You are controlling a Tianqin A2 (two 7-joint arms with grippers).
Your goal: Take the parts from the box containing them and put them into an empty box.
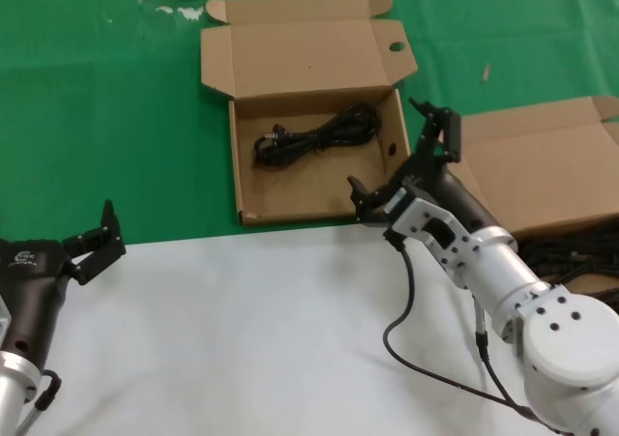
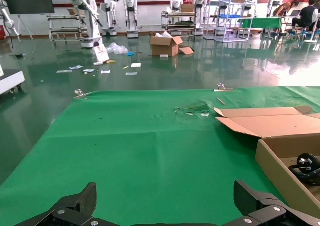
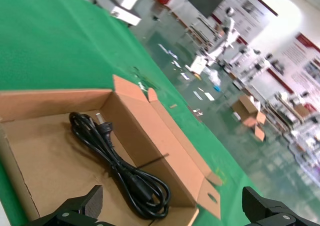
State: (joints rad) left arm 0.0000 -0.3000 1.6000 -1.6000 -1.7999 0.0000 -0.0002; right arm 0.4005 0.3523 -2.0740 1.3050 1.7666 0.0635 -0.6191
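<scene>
One black power cord (image 1: 314, 134) coiled in holed box (image 1: 290, 189) on green mat. Right gripper (image 1: 397, 156) at its right wall, fingers wide open, empty. Left gripper (image 1: 92, 238) parked near-left, fingers open, empty. Plain-lidded box (image 1: 542, 165) far right. No readable labels.

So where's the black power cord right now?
In the head view, the black looped power cord lies inside the brown cardboard box with holes, toward its hinged-lid side, just left of the open right tool.
</scene>
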